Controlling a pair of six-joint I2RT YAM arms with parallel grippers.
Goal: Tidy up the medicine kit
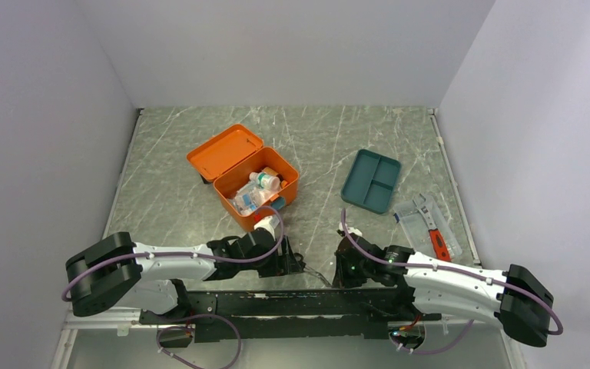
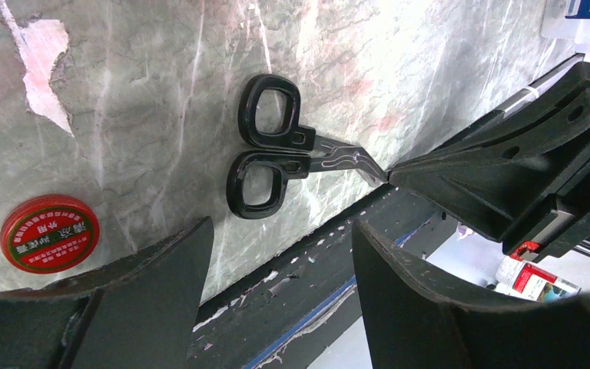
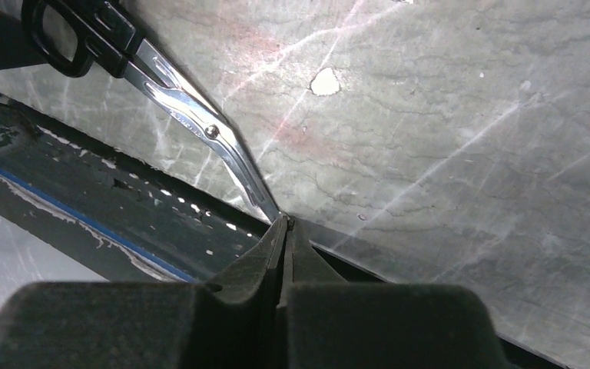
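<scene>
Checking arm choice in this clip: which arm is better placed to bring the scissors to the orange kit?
Left, probably: it is nearer the kit, though the right tool is shut on the scissors by their blade tip. The left tool stands open nearby, holding nothing.

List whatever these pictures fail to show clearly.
Blade tips of the scissors: both wrist views, pinched between the shut right fingers.
Label on the red tin: left wrist view, print too small.
Bottom of the orange box: top view, covered by bottles.
</scene>
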